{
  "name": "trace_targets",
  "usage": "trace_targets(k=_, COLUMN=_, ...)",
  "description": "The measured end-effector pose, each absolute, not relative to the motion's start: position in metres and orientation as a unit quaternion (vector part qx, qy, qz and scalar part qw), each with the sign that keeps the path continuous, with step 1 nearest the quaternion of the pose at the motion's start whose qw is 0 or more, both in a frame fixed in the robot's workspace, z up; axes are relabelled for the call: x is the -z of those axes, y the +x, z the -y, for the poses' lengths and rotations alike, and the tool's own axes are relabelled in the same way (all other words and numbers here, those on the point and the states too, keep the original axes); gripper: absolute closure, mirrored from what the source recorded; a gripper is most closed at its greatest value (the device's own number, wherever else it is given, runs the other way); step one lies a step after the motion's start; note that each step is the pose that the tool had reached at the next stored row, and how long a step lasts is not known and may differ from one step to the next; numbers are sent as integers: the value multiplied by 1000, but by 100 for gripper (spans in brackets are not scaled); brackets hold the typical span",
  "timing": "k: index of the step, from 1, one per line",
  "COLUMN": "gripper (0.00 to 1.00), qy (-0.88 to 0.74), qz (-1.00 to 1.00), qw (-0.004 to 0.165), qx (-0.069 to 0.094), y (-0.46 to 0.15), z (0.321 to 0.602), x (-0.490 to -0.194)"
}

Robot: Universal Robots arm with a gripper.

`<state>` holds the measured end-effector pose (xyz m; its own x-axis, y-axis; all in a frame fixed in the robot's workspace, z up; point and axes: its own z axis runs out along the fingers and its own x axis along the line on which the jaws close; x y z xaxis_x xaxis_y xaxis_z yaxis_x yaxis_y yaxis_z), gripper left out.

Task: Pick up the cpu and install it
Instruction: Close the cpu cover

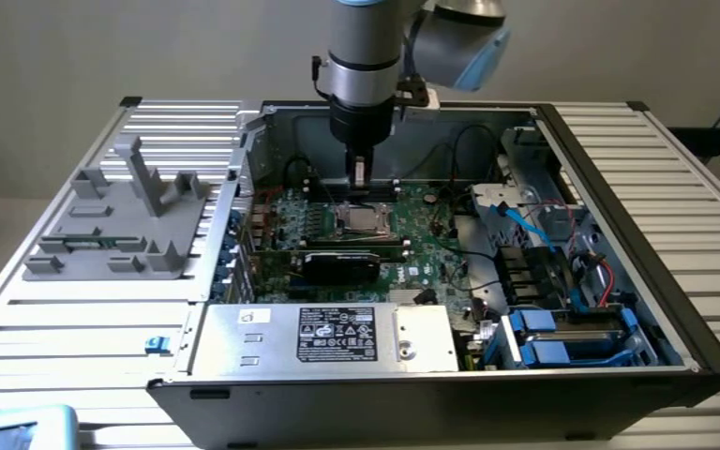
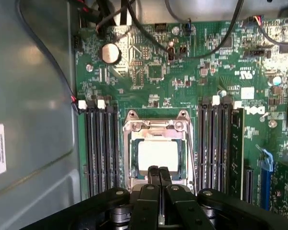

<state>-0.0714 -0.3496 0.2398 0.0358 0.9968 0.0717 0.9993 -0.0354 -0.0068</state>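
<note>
The cpu (image 2: 158, 153), a small square chip with a pale shiny top, lies flat inside the metal-framed socket (image 2: 156, 125) on the green motherboard. In the exterior view the cpu (image 1: 363, 221) sits in the middle of the open computer case. My gripper (image 1: 360, 186) hangs straight down a little above it, fingers pressed together with nothing visible between them. In the wrist view my gripper (image 2: 158, 171) has its black fingertips over the cpu's near edge, hiding a strip of it.
Memory slots (image 2: 103, 148) flank the socket on both sides. A black card (image 1: 353, 258) lies just in front of the socket, then the silver power supply box (image 1: 322, 333). Cables and blue drive bays (image 1: 561, 337) fill the exterior view's right. A grey fixture (image 1: 123, 216) stands outside the case.
</note>
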Motion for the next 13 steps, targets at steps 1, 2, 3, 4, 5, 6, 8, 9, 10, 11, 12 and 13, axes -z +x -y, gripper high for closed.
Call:
trace_targets(k=1, gripper=89, qy=-719, qz=694, qw=27, qx=23, y=-74, z=350, x=-238)
trace_targets(k=2, gripper=89, qy=-719, qz=694, qw=27, qx=23, y=-77, z=350, x=-236)
trace_targets(k=3, gripper=89, qy=-719, qz=694, qw=27, qx=23, y=-79, z=350, x=-234)
trace_targets(k=4, gripper=89, qy=-719, qz=694, qw=27, qx=23, y=-80, z=350, x=-233)
trace_targets(k=5, gripper=89, qy=-719, qz=694, qw=27, qx=23, y=-81, z=350, x=-231)
trace_targets(k=6, gripper=89, qy=-719, qz=694, qw=27, qx=23, y=-83, z=350, x=-229)
trace_targets(k=8, gripper=89, qy=-719, qz=694, qw=27, qx=23, y=-87, z=350, x=-225)
trace_targets(k=9, gripper=89, qy=-719, qz=694, qw=27, qx=23, y=-89, z=350, x=-224)
trace_targets(k=10, gripper=89, qy=-719, qz=694, qw=27, qx=23, y=-90, z=350, x=-222)
trace_targets(k=11, gripper=89, qy=-719, qz=694, qw=27, qx=23, y=-91, z=350, x=-220)
trace_targets(k=12, gripper=89, qy=-719, qz=694, qw=27, qx=23, y=-92, z=350, x=-218)
trace_targets(k=13, gripper=89, qy=-719, qz=694, qw=27, qx=23, y=-92, z=350, x=-216)
